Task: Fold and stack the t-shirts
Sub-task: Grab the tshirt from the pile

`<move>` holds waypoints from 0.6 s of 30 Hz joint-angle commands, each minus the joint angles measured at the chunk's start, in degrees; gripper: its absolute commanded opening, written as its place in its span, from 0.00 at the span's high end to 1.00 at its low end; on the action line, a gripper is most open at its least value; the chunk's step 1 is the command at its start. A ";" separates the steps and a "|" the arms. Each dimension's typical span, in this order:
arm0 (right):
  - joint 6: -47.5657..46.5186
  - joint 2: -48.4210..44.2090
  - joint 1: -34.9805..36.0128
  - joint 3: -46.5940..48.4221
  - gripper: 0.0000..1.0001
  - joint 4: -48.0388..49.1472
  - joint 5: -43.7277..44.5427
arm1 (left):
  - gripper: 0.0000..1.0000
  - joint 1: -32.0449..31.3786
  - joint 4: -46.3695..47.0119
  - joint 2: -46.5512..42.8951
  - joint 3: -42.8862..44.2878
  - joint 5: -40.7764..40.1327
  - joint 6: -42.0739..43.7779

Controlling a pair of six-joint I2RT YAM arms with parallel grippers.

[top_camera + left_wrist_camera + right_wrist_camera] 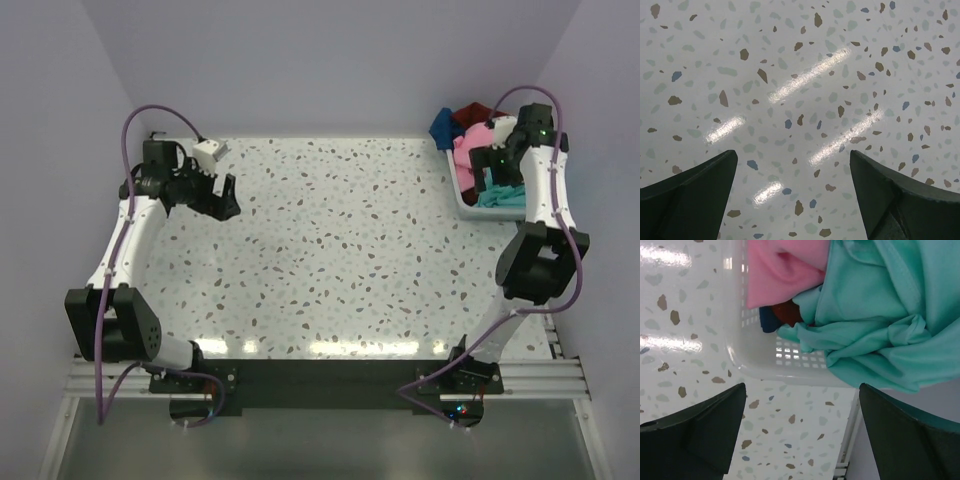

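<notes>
The t-shirts lie heaped in a white slatted basket (465, 203) at the back right of the table. The teal-green shirt (875, 315) spills over the basket's near rim (770, 360). A pink one (780, 265) lies beside it, with dark red (790, 312) and blue (767, 322) fabric showing underneath. From above, the blue (443, 127), dark red (470, 113) and pink (468, 150) shirts fill the far end. My right gripper (500, 175) (802, 390) hangs open just above the basket's near edge, holding nothing. My left gripper (228, 197) (792, 152) is open over bare tabletop at the far left.
The speckled white table (340, 250) stretches between the two arms. Lilac walls close it in at the back and on both sides. The basket stands close to the right wall. A metal rail (847, 440) runs along the table's right edge.
</notes>
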 commanded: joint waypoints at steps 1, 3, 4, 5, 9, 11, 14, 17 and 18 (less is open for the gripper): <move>-1.95 3.33 -1.93 6.64 0.01 -1.52 0.61 | 0.00 -0.33 -1.60 -0.06 2.20 1.88 1.63; -2.56 6.13 -3.59 10.68 0.01 -2.31 1.14 | 0.00 -0.33 -2.13 0.29 2.99 1.88 2.07; -2.74 6.85 -4.12 11.74 0.01 -2.49 1.14 | 0.00 -0.24 -2.48 0.64 3.26 1.80 2.16; -3.00 7.55 -4.65 13.66 0.01 -2.58 1.31 | 0.00 -0.33 -2.66 0.91 3.95 1.88 2.25; -4.41 10.98 -6.68 16.49 0.01 -1.53 2.37 | 0.00 -0.42 -3.37 2.23 5.37 2.67 2.07; -4.50 12.56 -7.38 17.63 0.01 -0.91 2.63 | 0.00 -0.50 -3.45 3.10 6.07 3.02 1.81; -4.41 16.25 -8.17 19.83 0.01 -1.26 2.63 | 0.00 -0.50 -3.37 3.81 6.86 3.02 1.37; -4.50 18.45 -8.52 19.66 0.01 -0.64 3.69 | 0.00 -0.50 -3.02 3.81 6.95 2.85 1.02; -4.50 18.98 -8.44 19.66 0.01 -0.82 3.69 | 0.00 -0.50 -2.84 3.81 6.95 2.76 0.84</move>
